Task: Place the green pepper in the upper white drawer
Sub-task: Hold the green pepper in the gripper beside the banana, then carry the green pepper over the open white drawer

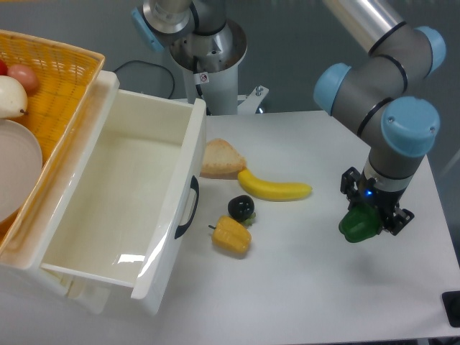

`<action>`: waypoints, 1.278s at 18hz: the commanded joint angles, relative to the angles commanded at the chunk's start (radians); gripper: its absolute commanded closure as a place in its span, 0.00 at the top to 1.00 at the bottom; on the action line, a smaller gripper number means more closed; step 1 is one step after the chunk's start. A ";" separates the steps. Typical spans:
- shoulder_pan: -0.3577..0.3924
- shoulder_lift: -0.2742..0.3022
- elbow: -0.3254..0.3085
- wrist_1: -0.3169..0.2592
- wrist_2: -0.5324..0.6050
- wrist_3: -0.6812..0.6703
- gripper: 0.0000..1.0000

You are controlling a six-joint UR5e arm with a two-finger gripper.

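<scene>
At right side of counter (309, 287), gripper (368, 219) jaws clenched on the green pepper (357, 225), held well above the surface. Well left of it: banana (277, 190), dark round fruit (241, 208), yellow pepper-like item (232, 236), bread piece (219, 159). Beyond these, the upper white drawer (100, 208) pulled open, black handle facing the fruit. Yellow woven basket (57, 65) behind it, far left.

The green pepper (357, 224) looks smooth and glossy. The white drawer (108, 208) is shiny plastic with a black handle (188, 208). At ten o'clock, a woven basket (54, 79).
</scene>
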 joint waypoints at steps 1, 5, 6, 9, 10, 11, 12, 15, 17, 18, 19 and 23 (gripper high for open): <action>0.000 0.015 -0.009 -0.005 -0.015 -0.028 0.45; -0.014 0.068 -0.012 -0.055 -0.097 -0.126 0.45; -0.017 0.078 -0.012 -0.067 -0.117 -0.146 0.45; -0.034 0.117 -0.018 -0.090 -0.182 -0.230 0.45; -0.035 0.135 -0.029 -0.097 -0.213 -0.252 0.45; -0.037 0.158 -0.047 -0.100 -0.245 -0.264 0.45; -0.041 0.176 -0.070 -0.100 -0.276 -0.273 0.45; -0.067 0.207 -0.095 -0.100 -0.322 -0.344 0.45; -0.093 0.210 -0.095 -0.110 -0.351 -0.399 0.45; -0.101 0.219 -0.095 -0.110 -0.373 -0.428 0.45; -0.104 0.244 -0.097 -0.110 -0.393 -0.456 0.45; -0.107 0.302 -0.120 -0.110 -0.443 -0.506 0.45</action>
